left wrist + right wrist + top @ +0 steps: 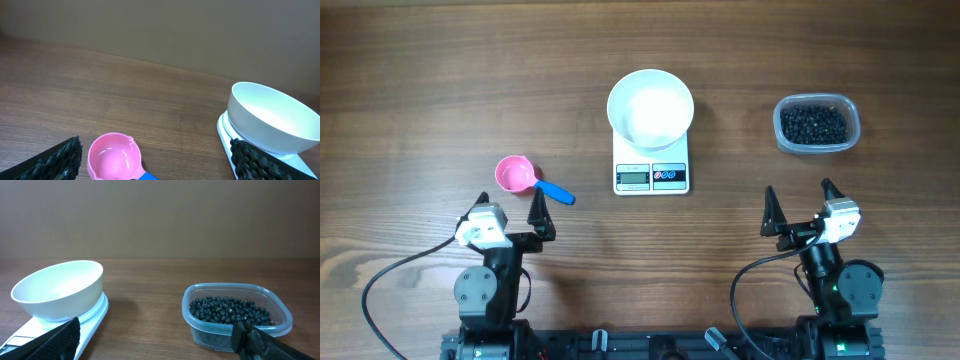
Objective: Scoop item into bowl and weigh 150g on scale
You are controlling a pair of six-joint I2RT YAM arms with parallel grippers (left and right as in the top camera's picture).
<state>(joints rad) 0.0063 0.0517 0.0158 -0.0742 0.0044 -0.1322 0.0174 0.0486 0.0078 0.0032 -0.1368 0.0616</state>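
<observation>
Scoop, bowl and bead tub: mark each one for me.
pink scoop (515, 174), overhead view, inside of its cup.
white bowl (651, 108), overhead view, bare inner floor.
clear tub (235, 285), right wrist view, far rim.

Left arm (485, 285): folded low over its base, with a black cable trailing off to its outer side.
Left gripper (510, 198): two dark fingers (60, 159) spread wide in a V, tips pointing forward, nothing between them.
Right arm (835, 280): same folded pose, its cable looping inward.
Right gripper (799, 190): fingers (262, 342) likewise splayed fully apart and empty.
</observation>
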